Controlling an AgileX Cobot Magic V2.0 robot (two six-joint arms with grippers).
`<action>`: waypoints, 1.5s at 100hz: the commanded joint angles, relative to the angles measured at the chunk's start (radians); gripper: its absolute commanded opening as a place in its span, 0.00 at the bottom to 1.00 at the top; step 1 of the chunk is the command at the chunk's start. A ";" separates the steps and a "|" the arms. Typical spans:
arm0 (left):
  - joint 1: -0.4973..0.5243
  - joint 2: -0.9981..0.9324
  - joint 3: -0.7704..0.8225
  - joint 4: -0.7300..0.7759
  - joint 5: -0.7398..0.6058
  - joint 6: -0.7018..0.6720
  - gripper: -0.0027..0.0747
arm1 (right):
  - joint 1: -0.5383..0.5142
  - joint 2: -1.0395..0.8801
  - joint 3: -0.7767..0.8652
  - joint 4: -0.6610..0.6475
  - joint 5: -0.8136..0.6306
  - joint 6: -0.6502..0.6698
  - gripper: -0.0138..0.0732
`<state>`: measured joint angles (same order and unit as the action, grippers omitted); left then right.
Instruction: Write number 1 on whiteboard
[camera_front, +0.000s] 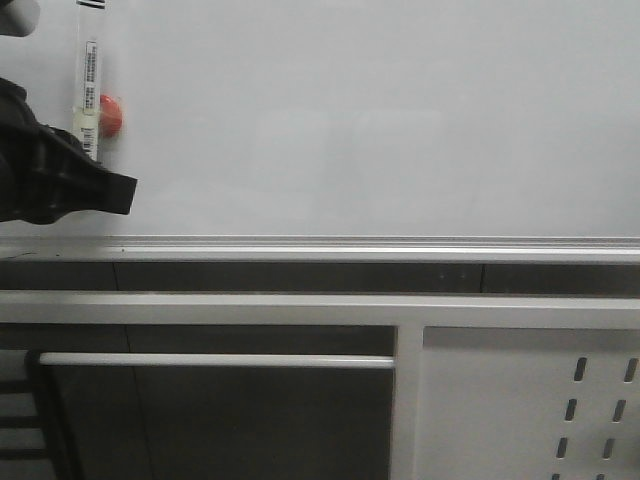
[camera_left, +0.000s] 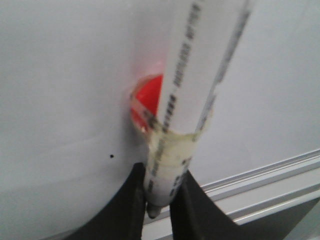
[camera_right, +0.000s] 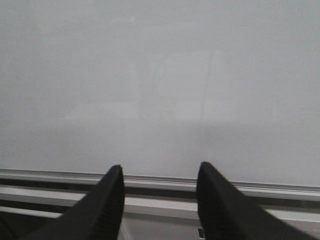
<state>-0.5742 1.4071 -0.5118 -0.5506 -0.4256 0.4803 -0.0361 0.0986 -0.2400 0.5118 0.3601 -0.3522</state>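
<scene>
White fills almost all I can see: one big whiteboard stands in front of me, with one silver rail along its bottom edge. I see no stroke on it in the front view, so the number 1 is not yet drawn there.

My left gripper is clamped on one marker. Its two black fingers press the pen from both sides, low on its body. The marker is white with small black print down its side and a band of yellowish tape around it, just above the fingers. In the front view the marker stands upright at the far left, close to the board, and its top end runs out of the picture. I cannot tell if its tip touches the board. One round red thing is attached to the marker, right behind it. One tiny dark dot shows on the board near it.

My right gripper is apart and holds nothing. Its two black fingers point at the bare board above the rail.

Below the rail in the front view I count one white panel with slots at the lower right and one white bar at the lower left.
</scene>
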 joint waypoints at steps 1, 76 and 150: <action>0.004 -0.061 -0.051 0.034 -0.106 0.040 0.01 | -0.004 0.022 -0.034 0.004 -0.036 -0.010 0.51; -0.092 -0.281 -0.052 0.350 0.442 0.120 0.01 | -0.004 0.146 -0.187 0.709 0.403 -0.438 0.51; -0.124 -0.272 -0.182 0.463 0.785 0.120 0.01 | 0.286 0.767 -0.477 0.781 0.402 -0.375 0.51</action>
<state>-0.6903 1.1488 -0.6495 -0.0868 0.3770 0.6023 0.1476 0.7980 -0.6535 1.2332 0.8527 -0.7399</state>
